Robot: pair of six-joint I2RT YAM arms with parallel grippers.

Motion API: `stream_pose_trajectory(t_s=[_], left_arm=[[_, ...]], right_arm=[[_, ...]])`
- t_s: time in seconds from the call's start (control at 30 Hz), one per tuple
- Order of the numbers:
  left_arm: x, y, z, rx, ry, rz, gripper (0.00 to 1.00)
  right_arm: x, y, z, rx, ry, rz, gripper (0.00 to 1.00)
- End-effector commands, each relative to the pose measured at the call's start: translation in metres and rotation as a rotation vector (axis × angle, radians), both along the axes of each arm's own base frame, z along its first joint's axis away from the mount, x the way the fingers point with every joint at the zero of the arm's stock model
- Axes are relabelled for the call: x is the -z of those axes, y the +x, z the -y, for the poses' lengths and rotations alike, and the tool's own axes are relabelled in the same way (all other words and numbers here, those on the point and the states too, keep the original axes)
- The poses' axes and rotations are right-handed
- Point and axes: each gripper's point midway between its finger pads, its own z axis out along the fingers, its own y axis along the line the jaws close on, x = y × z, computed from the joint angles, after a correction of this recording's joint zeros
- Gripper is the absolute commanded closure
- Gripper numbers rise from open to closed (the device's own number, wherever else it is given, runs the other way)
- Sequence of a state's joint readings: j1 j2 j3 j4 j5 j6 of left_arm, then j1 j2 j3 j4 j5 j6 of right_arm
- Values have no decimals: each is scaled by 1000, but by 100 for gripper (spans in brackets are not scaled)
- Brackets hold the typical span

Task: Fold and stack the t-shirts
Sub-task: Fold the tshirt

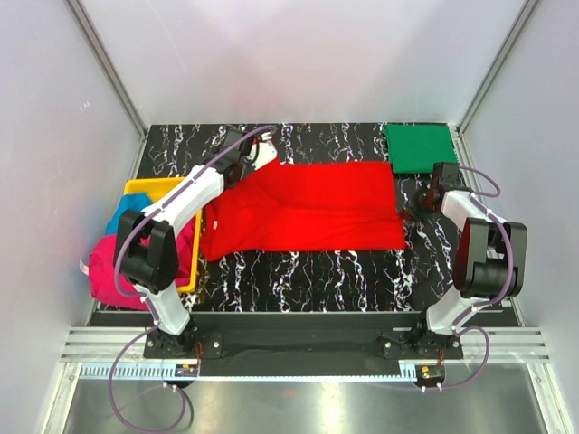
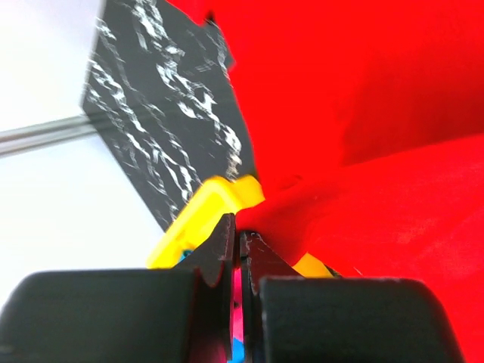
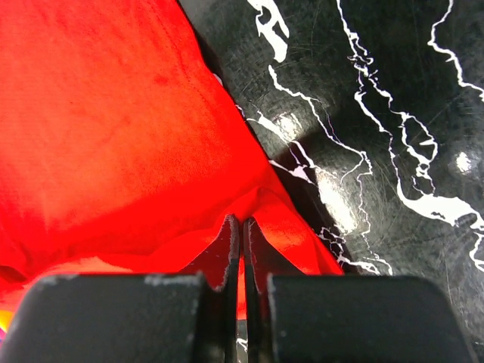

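Slippage looms: left gripper (image 2: 240, 236) and right gripper (image 3: 240, 221) pinch thin edges of the red t-shirt (image 1: 308, 208), so uneven pulling could free a corner.

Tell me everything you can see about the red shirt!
The red shirt is bright, soft-looking cloth, laid out as a long, wrinkled band across the black marbled table. Its left end bunches up beside the yellow tray. The left claw and the right claw are each shut on an edge.
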State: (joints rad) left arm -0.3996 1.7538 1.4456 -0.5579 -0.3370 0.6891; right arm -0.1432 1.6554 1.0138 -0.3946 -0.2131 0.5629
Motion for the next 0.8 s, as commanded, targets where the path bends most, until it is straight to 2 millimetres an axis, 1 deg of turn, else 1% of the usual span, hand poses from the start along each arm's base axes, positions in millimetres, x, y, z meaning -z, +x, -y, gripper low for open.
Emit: stream_pose_trajectory(t_s=[0.0, 0.03, 0.1, 0.17, 0.2, 0.3, 0.33, 0.37, 0.43, 0.47, 0.5, 0.53, 0.57, 0.6, 0.63, 0.67, 0.7, 0.73, 0.77], left_arm=[[-29, 32, 1, -23, 3, 145, 100], [-25, 34, 1, -18, 11, 139, 100], [-24, 42, 3, -15, 18, 159, 100], [-30, 51, 6, -20, 13, 194, 100], [-28, 55, 6, -20, 16, 197, 100], [-34, 68, 11, -12, 15, 234, 100], [-33, 69, 11, -7, 21, 221, 100], [-31, 70, 17, 14, 10, 207, 100], [-18, 65, 20, 40, 13, 156, 100], [-7, 59, 21, 53, 18, 124, 100], [-1, 56, 20, 59, 25, 107, 99], [5, 52, 18, 59, 32, 88, 97], [14, 46, 17, 62, 42, 63, 94], [18, 43, 14, 60, 50, 50, 79], [21, 40, 12, 55, 58, 40, 73], [25, 36, 8, 47, 71, 27, 66], [22, 33, 7, 34, 65, 33, 49], [21, 31, 4, 20, 66, 28, 36], [17, 29, 2, 4, 61, 30, 27]], right_arm=[[-10, 16, 0, -32, -4, 46, 100], [-9, 17, -1, -35, -2, 44, 100], [-9, 20, -1, -38, 3, 46, 100], [-8, 21, -1, -43, 4, 43, 100], [-5, 20, -2, -44, 7, 34, 100], [0, 20, -2, -45, 7, 25, 100], [2, 19, -2, -46, 9, 21, 100], [3, 19, -3, -48, 12, 20, 100], [4, 21, -4, -55, 18, 21, 100], [3, 22, -5, -62, 26, 25, 99], [4, 24, -5, -65, 28, 25, 94], [5, 24, -6, -69, 30, 22, 83], [1, 29, -6, -73, 29, 35, 58], [2, 29, -6, -77, 32, 25, 48], [0, 30, -5, -82, 26, 26, 40], [-7, 35, -3, -85, 16, 40, 28], [-9, 33, 0, -83, -3, 30, 24], [-14, 33, 3, -84, -25, 33, 22], [-18, 34, 10, -67, -64, 36, 19]])
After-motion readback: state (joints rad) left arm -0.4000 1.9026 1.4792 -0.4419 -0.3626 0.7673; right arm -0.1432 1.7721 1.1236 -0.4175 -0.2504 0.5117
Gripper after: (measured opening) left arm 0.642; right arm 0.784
